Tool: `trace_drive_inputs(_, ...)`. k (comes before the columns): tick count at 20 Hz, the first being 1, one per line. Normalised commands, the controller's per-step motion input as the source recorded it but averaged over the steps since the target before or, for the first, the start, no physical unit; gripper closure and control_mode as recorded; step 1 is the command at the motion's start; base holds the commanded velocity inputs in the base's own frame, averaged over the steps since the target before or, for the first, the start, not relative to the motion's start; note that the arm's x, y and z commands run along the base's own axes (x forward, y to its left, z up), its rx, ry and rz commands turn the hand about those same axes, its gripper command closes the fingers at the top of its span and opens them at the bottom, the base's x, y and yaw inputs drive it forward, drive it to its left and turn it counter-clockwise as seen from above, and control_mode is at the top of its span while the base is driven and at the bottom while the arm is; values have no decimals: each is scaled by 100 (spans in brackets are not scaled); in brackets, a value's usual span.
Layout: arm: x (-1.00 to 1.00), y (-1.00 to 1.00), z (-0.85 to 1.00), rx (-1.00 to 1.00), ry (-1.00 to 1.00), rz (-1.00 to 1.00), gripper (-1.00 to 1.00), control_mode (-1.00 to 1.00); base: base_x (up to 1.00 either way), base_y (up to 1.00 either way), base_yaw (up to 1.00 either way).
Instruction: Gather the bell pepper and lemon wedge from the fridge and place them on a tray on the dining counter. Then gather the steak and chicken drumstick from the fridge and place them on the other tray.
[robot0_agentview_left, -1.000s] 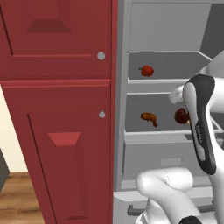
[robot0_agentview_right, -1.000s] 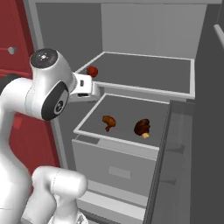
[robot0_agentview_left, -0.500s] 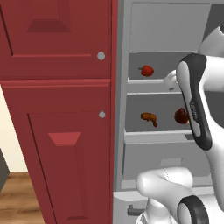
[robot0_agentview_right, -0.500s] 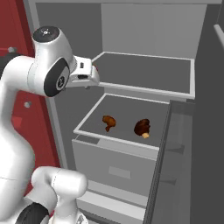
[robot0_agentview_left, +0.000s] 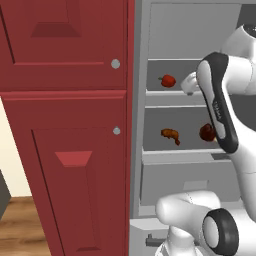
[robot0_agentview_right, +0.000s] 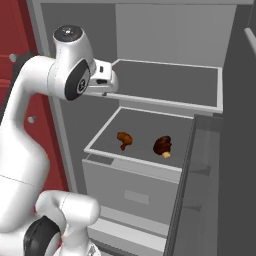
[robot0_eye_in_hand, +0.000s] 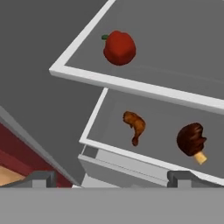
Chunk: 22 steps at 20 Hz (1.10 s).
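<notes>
Looking into the open fridge (robot0_agentview_right: 165, 30): red bell pepper (robot0_eye_in_hand: 119, 47) lies on its side on the upper shelf (robot0_eye_in_hand: 175, 94), near that shelf's front left corner in the hand view; it's also in the left base view (robot0_agentview_left: 168, 80), just left of the arm's wrist. One level down, the lower shelf (robot0_agentview_right: 130, 162) carries two pieces of meat, well apart from each other. The lighter brown curved piece, which reads as the chicken drumstick (robot0_eye_in_hand: 134, 125), lies toward the left; see also (robot0_agentview_left: 170, 134) and (robot0_agentview_right: 124, 139). The darker piece with a pale bone end (robot0_eye_in_hand: 192, 140) lies to its right; which task item it is I can't tell from shape alone. It's at (robot0_agentview_right: 163, 145) in the right base view and partly behind the forearm in the left base view (robot0_agentview_left: 207, 132). No contact between the robot and any food. Gripper (robot0_eye_in_hand: 111, 178) is in front of the shelves, aimed down and in at them; the two dark fingertips (robot0_eye_in_hand: 41, 178) stand far apart at the bottom of the hand view, so jaws are wide with nothing between them. In the right base view the wrist is level with the upper shelf's front left corner, outside the fridge compartment. Red cabinet doors (robot0_agentview_left: 65, 125) stand to the left of the fridge, each with a small round grey knob (robot0_agentview_left: 115, 64). Grey fridge door (robot0_agentview_right: 200, 190) hangs open at the right of the right base view.
</notes>
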Motion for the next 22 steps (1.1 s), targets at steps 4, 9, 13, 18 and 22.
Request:
trace_drive_inputs(4, 41, 0, 0, 1, 0, 0, -100, -100, 0, 0, 0)
trace_drive_inputs(9, 59, 1, -1, 0, 0, 1, -100, -100, 0, 0, 0)
trace_drive_inputs(13, 68, 0, -13, 0, 0, 3, -100, -100, 0, 0, 0)
trace_drive_inputs(18, 65, 3, -25, 0, -1, 2, -100, -100, 0, 0, 0)
trace_drive_inputs(22, 71, 22, -22, 0, -1, 0, -100, -100, 0, 0, 0)
